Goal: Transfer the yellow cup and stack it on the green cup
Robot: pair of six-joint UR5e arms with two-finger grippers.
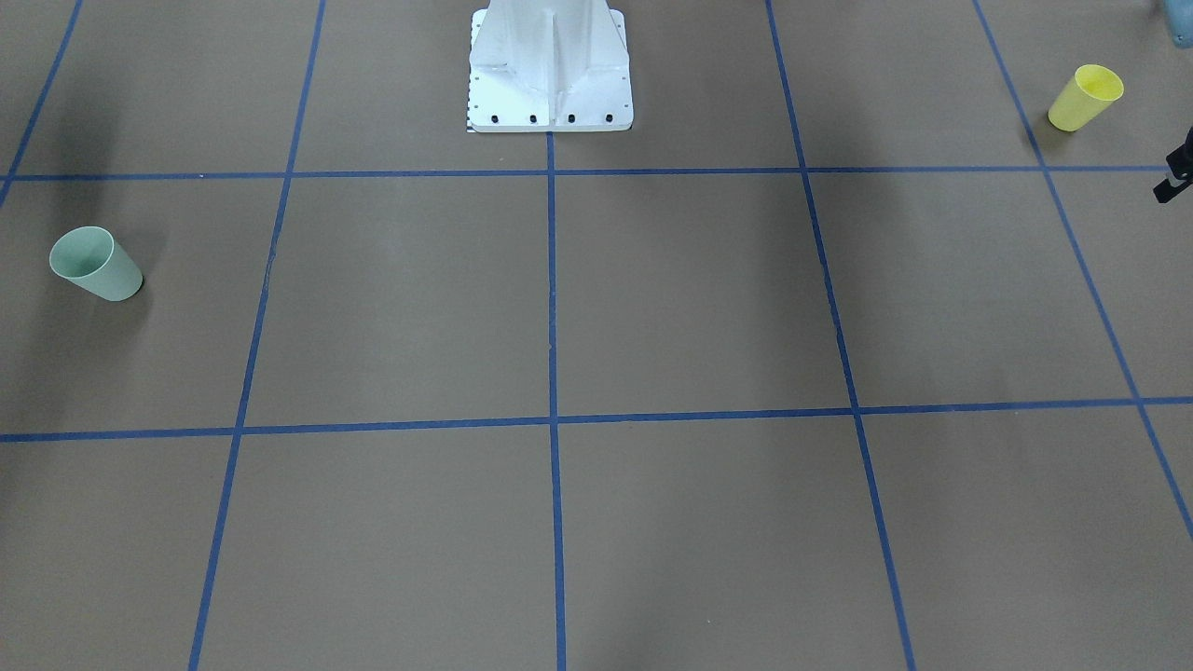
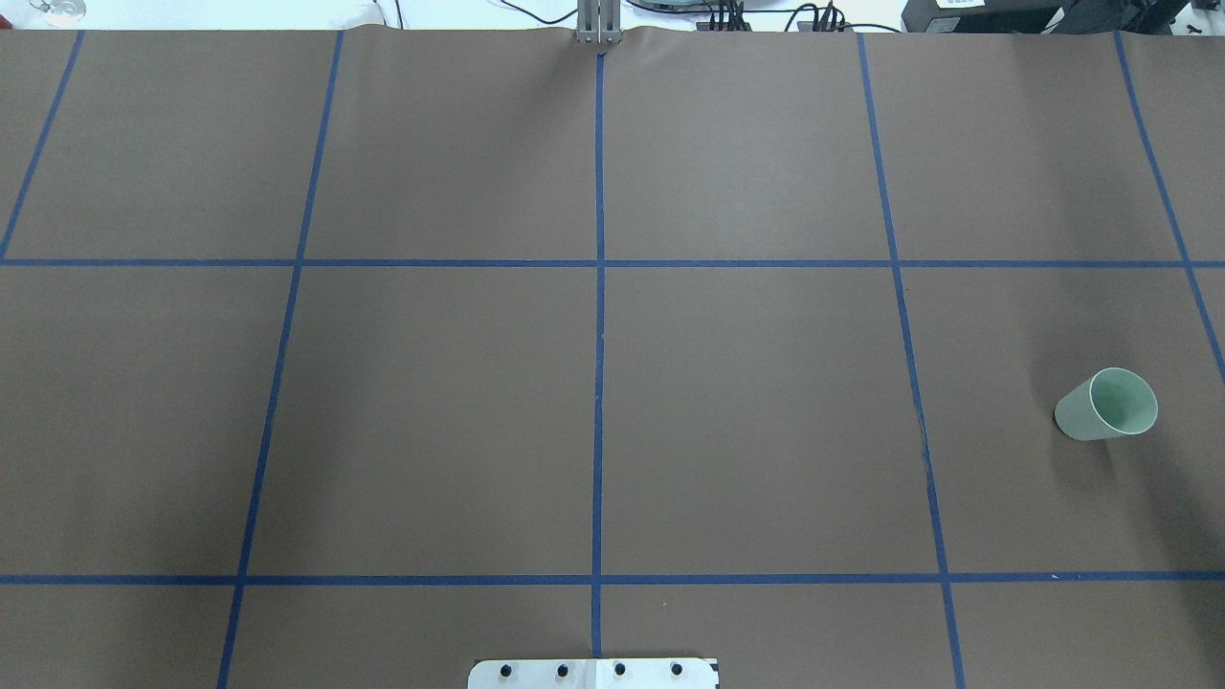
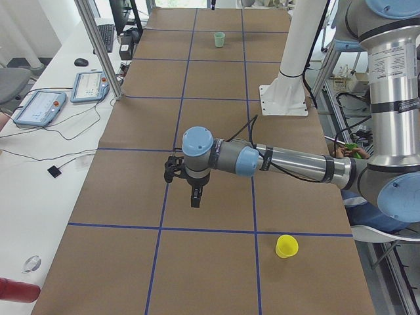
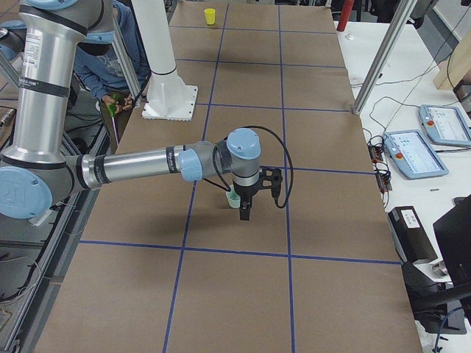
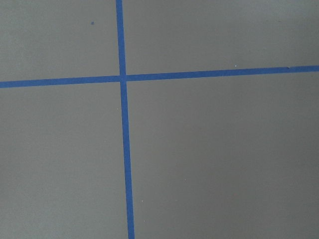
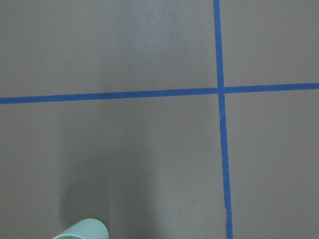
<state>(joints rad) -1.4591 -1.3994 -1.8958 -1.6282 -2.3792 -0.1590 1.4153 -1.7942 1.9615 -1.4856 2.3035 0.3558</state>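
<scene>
While yellow cup (image 1: 1086,98) and green cup (image 1: 96,265) flank the base (image 1: 550,70), left gripper (image 3: 195,201), right gripper (image 4: 244,215): closure cannot be told.

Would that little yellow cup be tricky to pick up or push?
The yellow cup looks like thin plastic, so probably light and a bit squeezable. It stands on its narrower base, rim up, so a push near the top might tip it. Its smooth, tapered wall could slip through the jaws.

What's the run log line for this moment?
yellow cup: upright, untouched | green cup: upright, opposite end | left gripper: aloft, short of yellow cup | right gripper: near green cup | stacking: not started
</scene>
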